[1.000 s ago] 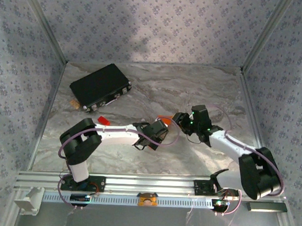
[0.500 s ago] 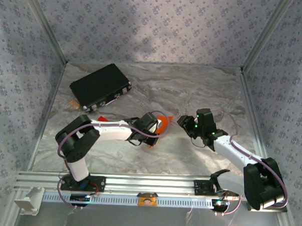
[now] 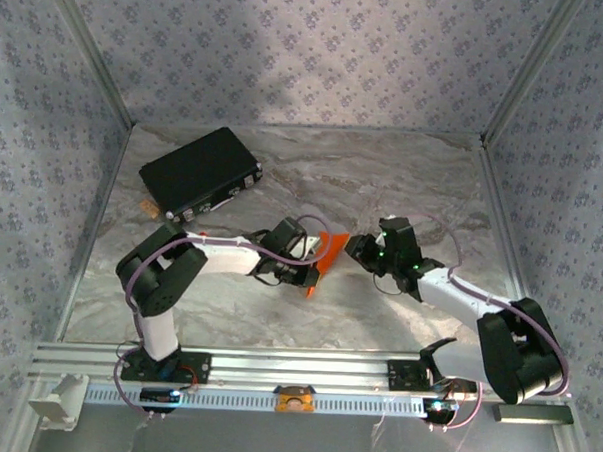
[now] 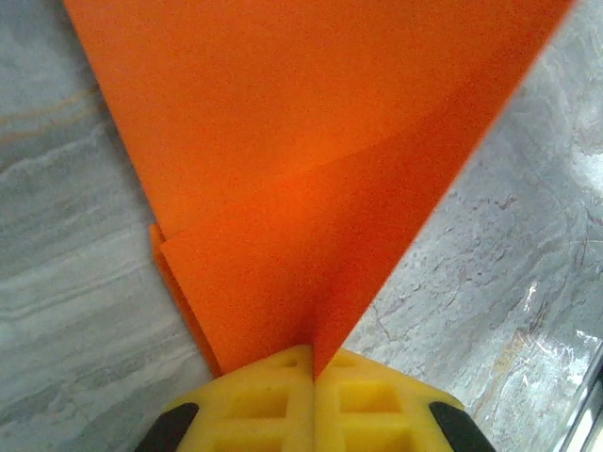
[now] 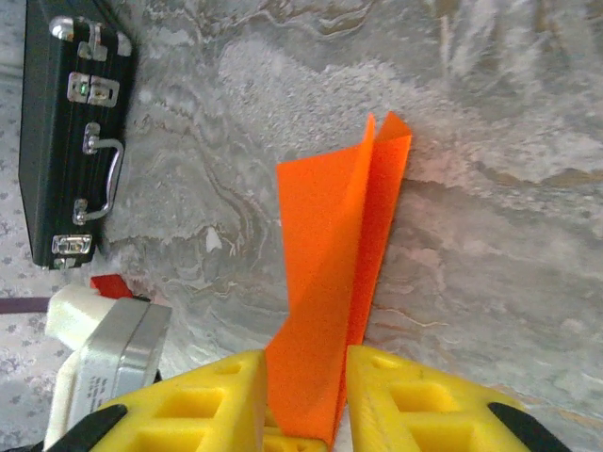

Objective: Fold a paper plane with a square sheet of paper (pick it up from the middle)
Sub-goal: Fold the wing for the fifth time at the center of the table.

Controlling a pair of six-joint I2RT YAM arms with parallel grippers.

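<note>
The worktop (image 3: 414, 181) is a grey, marble-patterned slab with a slight sheen, bordered by metal rails (image 3: 275, 363) at the bottom of the overhead frame. At its upper left a black case (image 3: 200, 173) lies flat and turned at an angle, latches and handle along its lower-right edge. A small tan piece (image 3: 148, 208) sits just beside the case's lower-left corner. In the right wrist view a small red block (image 5: 111, 284) lies at lower left, near the case but apart from it
</note>
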